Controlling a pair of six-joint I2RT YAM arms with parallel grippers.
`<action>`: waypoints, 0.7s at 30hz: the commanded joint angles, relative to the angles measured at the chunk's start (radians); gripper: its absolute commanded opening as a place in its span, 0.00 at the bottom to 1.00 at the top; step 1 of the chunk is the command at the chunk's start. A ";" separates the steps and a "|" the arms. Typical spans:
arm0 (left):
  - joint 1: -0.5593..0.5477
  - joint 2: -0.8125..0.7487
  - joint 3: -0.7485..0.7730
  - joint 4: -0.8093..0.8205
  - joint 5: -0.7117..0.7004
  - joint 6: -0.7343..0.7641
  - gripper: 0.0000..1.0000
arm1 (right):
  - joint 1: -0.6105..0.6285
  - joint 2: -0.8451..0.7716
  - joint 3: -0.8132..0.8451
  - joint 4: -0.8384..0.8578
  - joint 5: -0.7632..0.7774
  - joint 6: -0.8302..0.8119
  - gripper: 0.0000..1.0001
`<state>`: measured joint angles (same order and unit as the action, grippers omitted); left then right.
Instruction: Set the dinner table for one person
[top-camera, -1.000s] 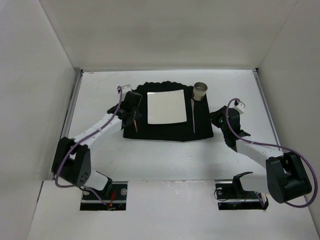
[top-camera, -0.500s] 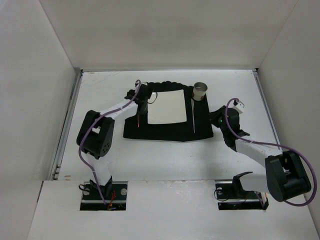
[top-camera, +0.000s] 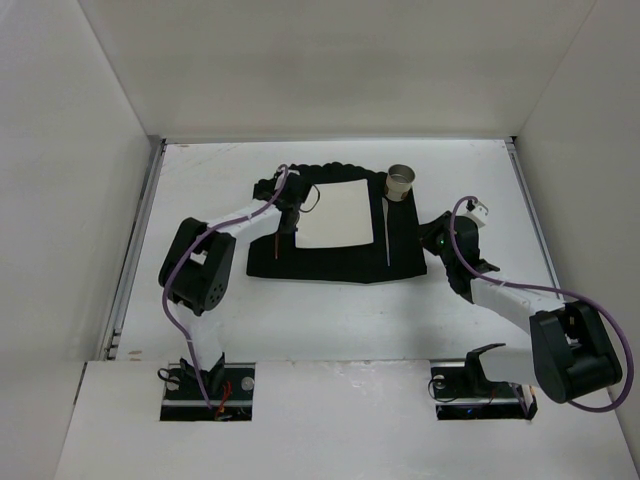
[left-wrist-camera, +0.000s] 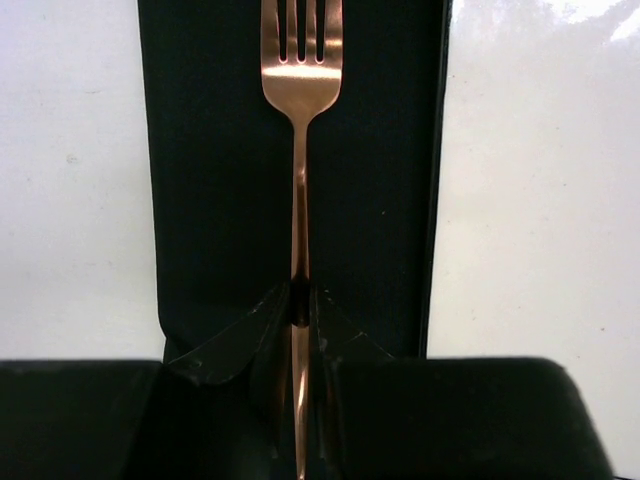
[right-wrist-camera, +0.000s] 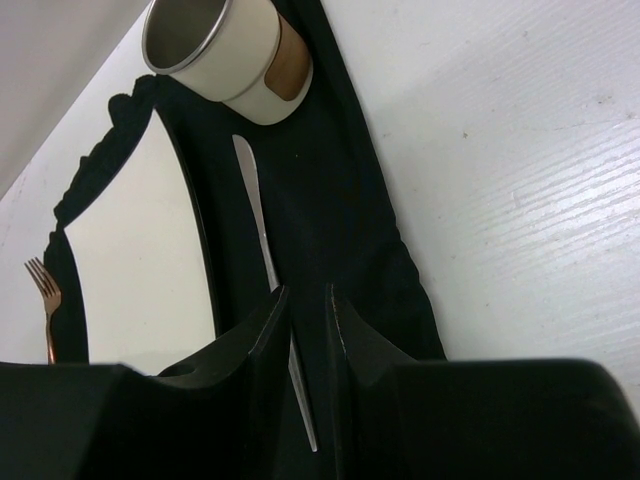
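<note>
Black mat (top-camera: 330, 262): fork (left-wrist-camera: 300, 150) nearer plate (top-camera: 333, 214).

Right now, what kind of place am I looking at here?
Probably a robot lab test cell, not a real dining room: a white table boxed in by plain white panels, with two arms bolted at its near edge. The left gripper holds a copper fork over a black mat with a square plate.

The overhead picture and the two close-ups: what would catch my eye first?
A black cloth mat in the middle of the dinner table, with a square white plate on it. The left gripper has its jaws pinched on a copper fork over the mat's left strip. A metal-rimmed cup stands at the mat's far right corner.
</note>
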<state>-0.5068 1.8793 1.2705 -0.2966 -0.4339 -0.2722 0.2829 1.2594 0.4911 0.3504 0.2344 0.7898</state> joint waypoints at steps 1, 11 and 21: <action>0.000 0.006 0.010 -0.022 -0.023 0.013 0.09 | 0.006 -0.006 0.037 0.055 -0.004 -0.001 0.27; -0.006 0.006 0.004 -0.016 -0.040 -0.002 0.24 | 0.006 -0.009 0.035 0.055 -0.009 0.000 0.30; -0.012 -0.189 -0.062 0.031 -0.128 -0.087 0.37 | 0.006 -0.029 0.018 0.065 0.022 0.002 0.39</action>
<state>-0.5114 1.8339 1.2285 -0.2890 -0.5144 -0.3157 0.2829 1.2556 0.4911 0.3523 0.2317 0.7906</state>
